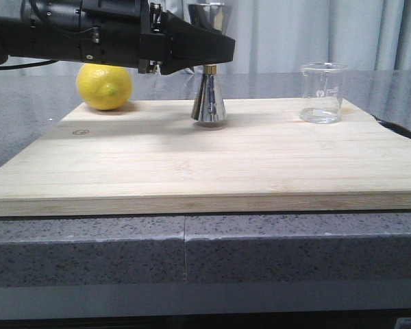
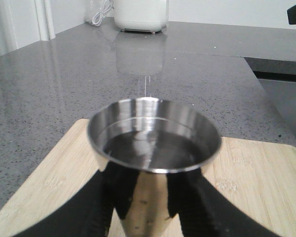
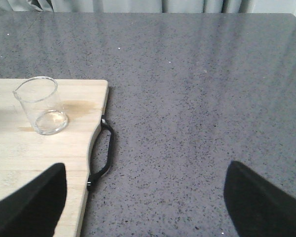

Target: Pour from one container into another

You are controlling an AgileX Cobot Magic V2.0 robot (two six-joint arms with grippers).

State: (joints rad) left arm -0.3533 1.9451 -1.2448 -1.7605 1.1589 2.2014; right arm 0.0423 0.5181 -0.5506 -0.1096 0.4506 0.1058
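Straddling jigger [image 2: 154, 168], left gripper [image 2: 153, 217] fingers [image 2: 96, 207]; beaker [image 1: 322, 92] apart.

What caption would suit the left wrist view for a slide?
Left gripper closed around the steel jigger, liquid visible in its upper cup, above the wooden board.

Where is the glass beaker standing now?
In the front view the beaker stands upright at the board's far right corner, right of the jigger, apart from both grippers.

A grey speckled table [image 1: 89, 240] carries a wooden cutting board [image 1: 192, 164] with a black handle [image 3: 104, 153].
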